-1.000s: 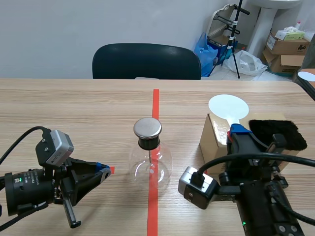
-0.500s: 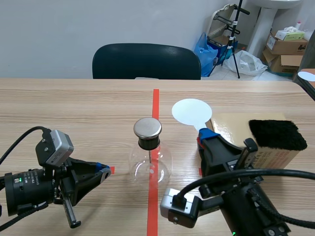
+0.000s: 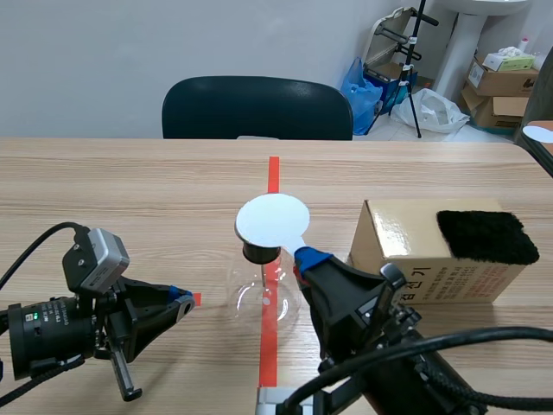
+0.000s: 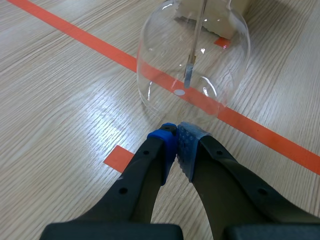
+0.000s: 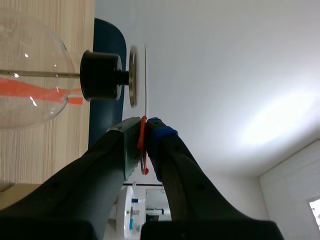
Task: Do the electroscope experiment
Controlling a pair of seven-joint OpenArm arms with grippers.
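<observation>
The right gripper [image 3: 304,258] is pinched tight on the thin orange handle [image 5: 143,145] of a white disc [image 3: 273,220]; it holds the disc flat just over the metal cap [image 5: 133,76] of the glass flask [image 3: 262,298], I think so the disc can pass its charge to the cap; from the side I see a tiny gap, so they may not touch yet. A black stopper [image 5: 100,75] plugs the flask; a thin rod [image 4: 190,75] hangs down inside it; I cannot tell if anything at its tip has spread. The left gripper [image 4: 176,132] has its fingers pressed together on nothing; it sits low on the table [image 3: 130,199] just beside the flask, out of the way. A box [image 3: 406,251] stands near the flask with a black fluffy cloth [image 3: 482,235] on top, maybe for rubbing the disc.
</observation>
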